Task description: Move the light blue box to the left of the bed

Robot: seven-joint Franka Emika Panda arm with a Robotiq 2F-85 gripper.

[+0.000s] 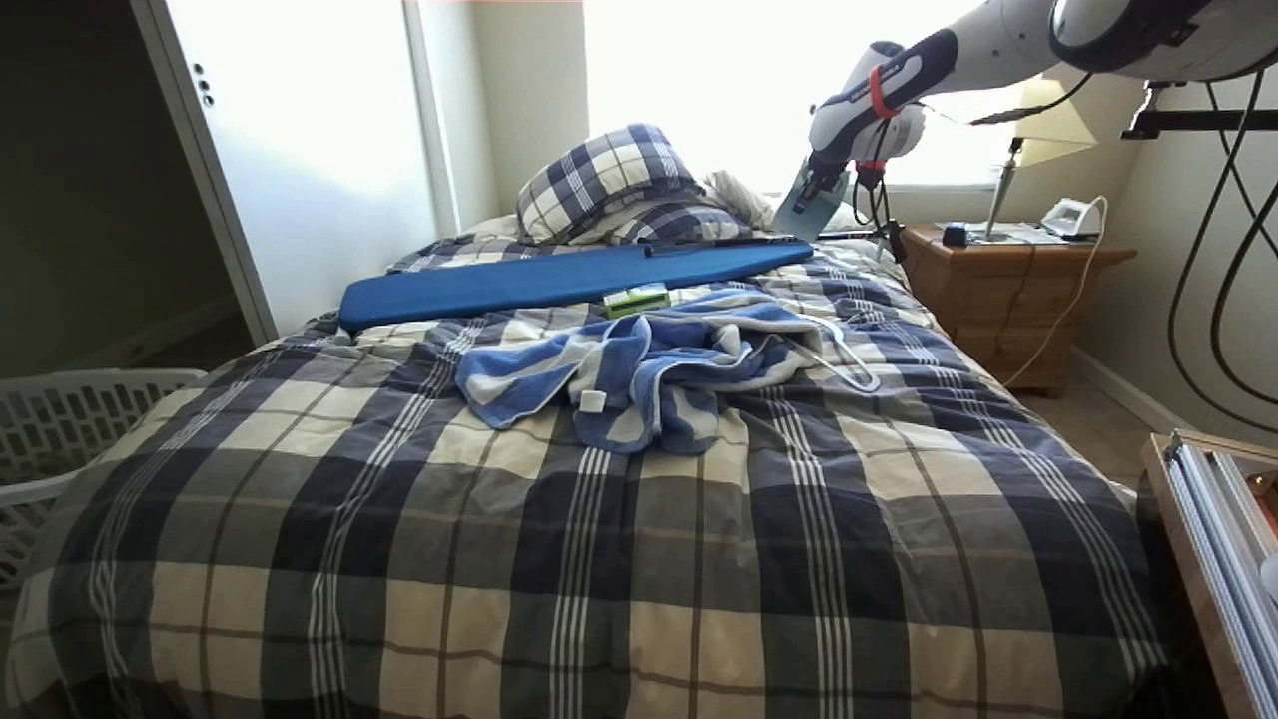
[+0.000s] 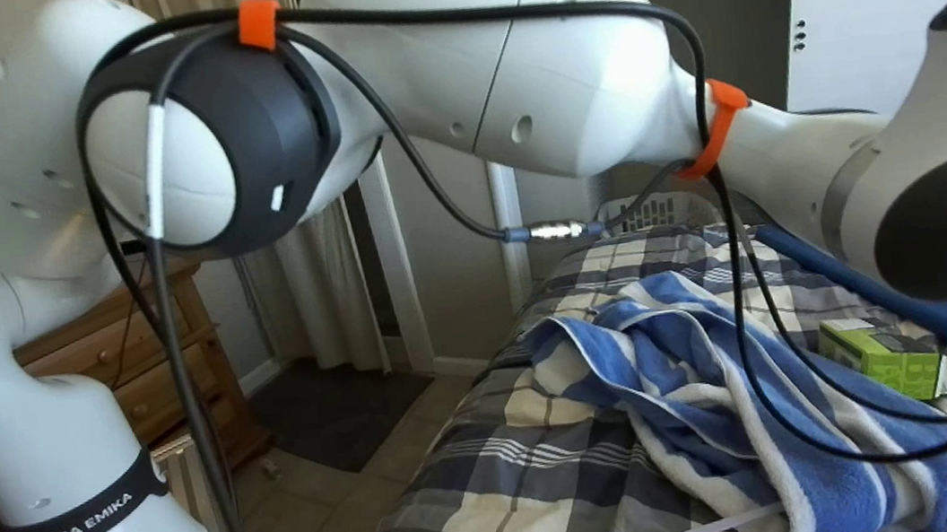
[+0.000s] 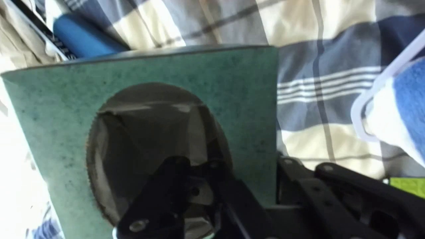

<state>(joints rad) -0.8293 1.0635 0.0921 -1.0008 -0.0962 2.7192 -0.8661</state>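
Took in the bed (image 1: 689, 559), broad and plaid, right across the foreground of an exterior view! Found the arm (image 2: 466, 59) in both exterior views, bent high out over the bedside. Picked out the stand (image 1: 998, 280), wooden, near the bed's far end on the right. Then met the board (image 1: 559, 282), long and blue, laid flat across the plaid. Spotted the basket (image 1: 60, 389), white, low beside the bed at the left edge. Came to the towel (image 1: 639, 364), blue and white, all crumples, in front of the board. Saw pillows (image 1: 609, 180) heaped behind the board, and a lamp (image 1: 1058, 125) up on the stand. Noticed a hanger (image 2: 705, 531), pale, poking out from under the towel.

And there, found the box (image 3: 252, 86), pale blue-green! Saw it tilted at the far right of the bed, near the board's narrow tip, with the holed face turned to the wrist view. Could not tell whether touching the bed or clear of it. Read the gripper (image 3: 251, 162) as clamped on the box by its side, with one jaw across the holed face and another past the edge. Caught the iron (image 1: 1073, 217), white, beside the lamp. Spied the pack (image 2: 887, 360), green, between towel and board.
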